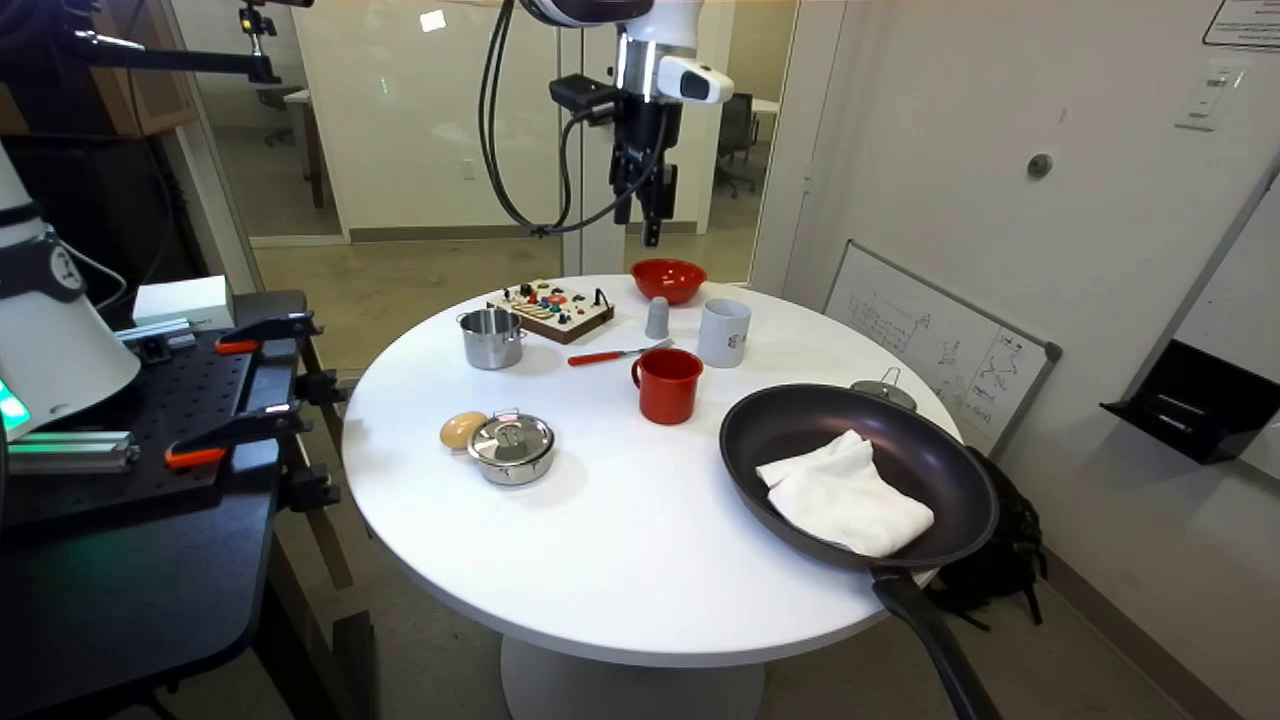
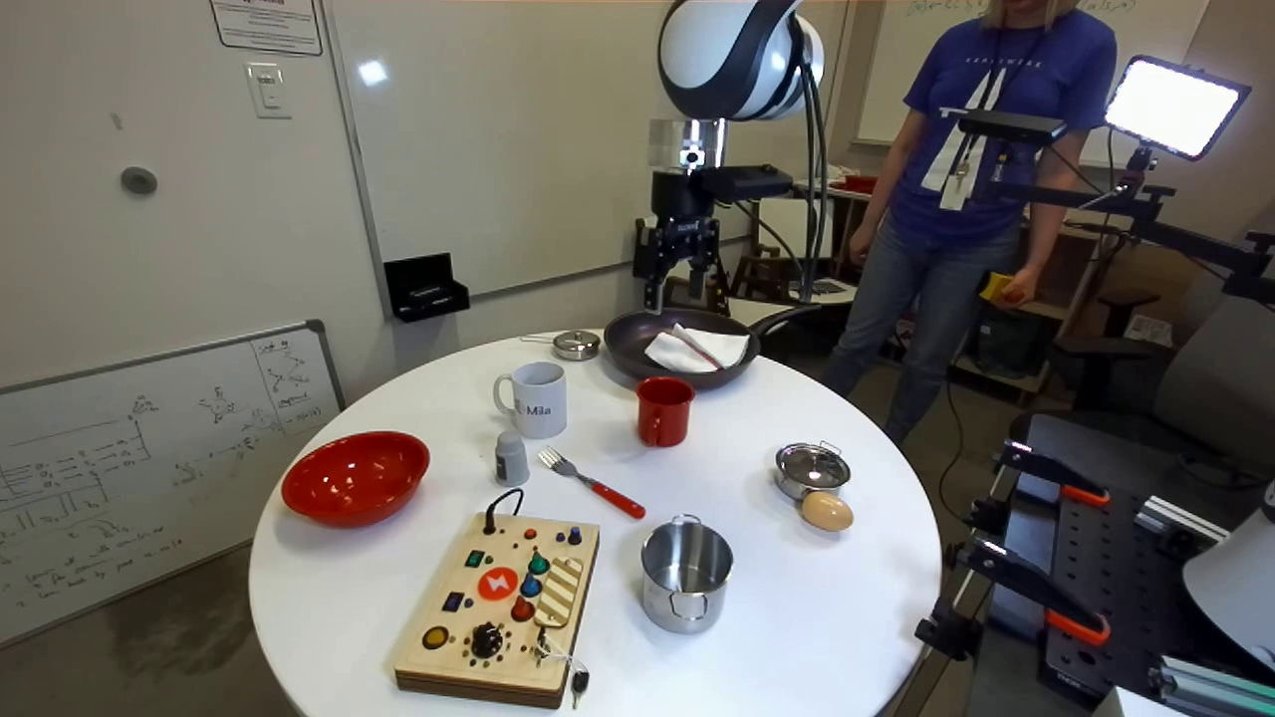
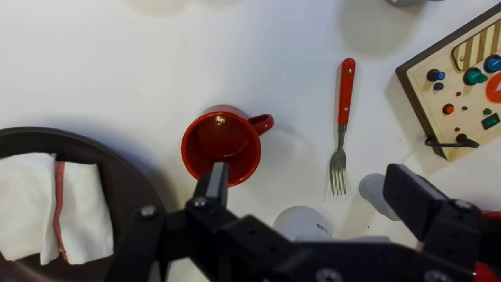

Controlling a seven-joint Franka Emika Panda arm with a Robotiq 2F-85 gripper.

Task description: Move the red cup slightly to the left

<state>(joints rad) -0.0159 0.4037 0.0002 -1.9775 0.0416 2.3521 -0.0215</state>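
Approach stage, apparently: black two-fingered gripper point(image 3: 307, 172) spread, higher than the glossy red cylindrical enamel-looking cup point(image 3: 222, 139); next should centre above it, descend.

— What colour is the cup point(image 1: 668, 388)?
— Red, inside and out. The bowl point(image 2: 356, 478) matches.
— The fork point(image 3: 342, 127)?
— Red handle point(image 3: 346, 90), silvery tines point(image 3: 337, 182).
— Any patterns?
— A red stripe on the white cloth point(image 3: 43, 207), and brown and cream stripes on the panel point(image 2: 560, 593) of the board point(image 2: 493, 622).
— And the knobs point(image 2: 532, 585)?
— Green, blue, red, black.
— The mug point(image 2: 539, 403)?
— Off-white with dark lettering.
— Pan point(image 1: 780, 425) and gripper point(image 3: 306, 176)?
— Both mainly black. The egg point(image 1: 461, 430) is tan, the table point(image 1: 640, 540) white.
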